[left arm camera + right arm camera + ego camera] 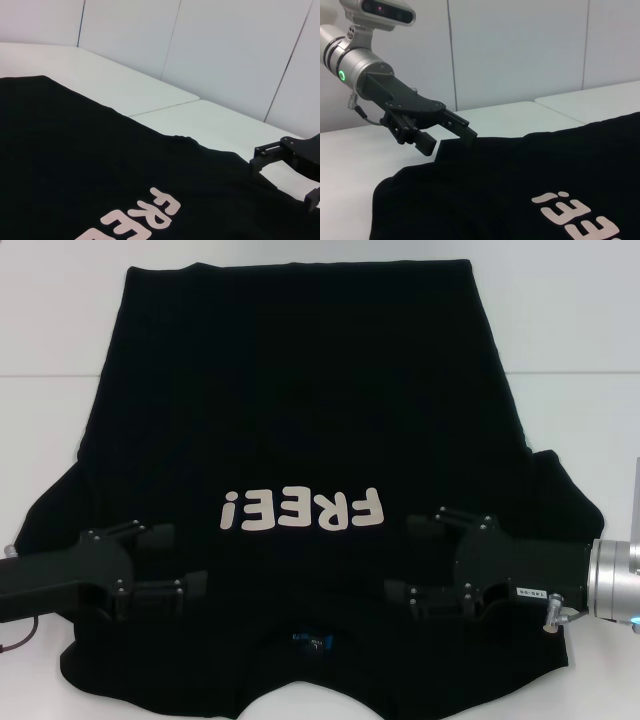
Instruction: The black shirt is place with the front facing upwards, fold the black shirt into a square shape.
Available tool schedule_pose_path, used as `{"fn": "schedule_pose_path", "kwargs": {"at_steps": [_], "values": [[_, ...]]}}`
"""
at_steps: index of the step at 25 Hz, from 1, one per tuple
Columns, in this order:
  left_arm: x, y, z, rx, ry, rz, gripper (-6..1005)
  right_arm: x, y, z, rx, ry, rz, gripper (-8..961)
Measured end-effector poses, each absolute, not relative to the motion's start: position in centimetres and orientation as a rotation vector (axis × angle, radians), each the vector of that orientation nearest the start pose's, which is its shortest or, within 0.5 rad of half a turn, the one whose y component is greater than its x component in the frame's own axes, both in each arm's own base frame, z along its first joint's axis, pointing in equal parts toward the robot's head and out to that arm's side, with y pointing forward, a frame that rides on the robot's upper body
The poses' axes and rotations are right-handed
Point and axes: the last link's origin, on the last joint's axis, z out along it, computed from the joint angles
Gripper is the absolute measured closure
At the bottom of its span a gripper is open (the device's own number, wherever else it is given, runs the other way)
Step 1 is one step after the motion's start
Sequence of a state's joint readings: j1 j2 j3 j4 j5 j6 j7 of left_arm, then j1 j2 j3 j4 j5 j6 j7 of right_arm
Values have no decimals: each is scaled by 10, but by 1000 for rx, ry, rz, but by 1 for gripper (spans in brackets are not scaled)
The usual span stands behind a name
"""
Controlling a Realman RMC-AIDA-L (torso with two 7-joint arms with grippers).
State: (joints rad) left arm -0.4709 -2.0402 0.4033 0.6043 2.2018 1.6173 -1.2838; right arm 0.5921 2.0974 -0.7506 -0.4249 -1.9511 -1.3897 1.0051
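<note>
Black shirt (300,420) flat, collar edge cut off; left gripper (182,558), right gripper (415,558) jaws wide.

Black shirt (300,420) spread flat and unfolded face-up on the white surface, pale "FREE!" lettering reading upside down just below centre, collar with small blue neck label at 6 o'clock, hem at 12, sleeves out toward 4 and 8.

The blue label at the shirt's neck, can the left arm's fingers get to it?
Probably yes. The blue label lies uncovered at the collar of the black shirt, and the left gripper hovers open close beside it with nothing between them. The right gripper stays on the other side.
</note>
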Motion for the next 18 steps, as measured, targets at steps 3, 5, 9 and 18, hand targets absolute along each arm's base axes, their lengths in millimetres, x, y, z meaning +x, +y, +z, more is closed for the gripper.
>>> {"fn": "schedule_pose_path", "kwargs": {"at_steps": [3,5,9,18], "values": [[-317,301,24,-2614,-732,-642,62,258,330,-53,-2754,317,632,8],[-317,301,24,-2614,-732,-642,62,258,331,-53,-2753,318,633,8],[-317,301,24,-2614,-732,-642,62,258,330,-53,-2752,319,633,8],[-320,311,39,-2474,-1051,-726,62,258,331,-53,-2751,322,635,8]]}}
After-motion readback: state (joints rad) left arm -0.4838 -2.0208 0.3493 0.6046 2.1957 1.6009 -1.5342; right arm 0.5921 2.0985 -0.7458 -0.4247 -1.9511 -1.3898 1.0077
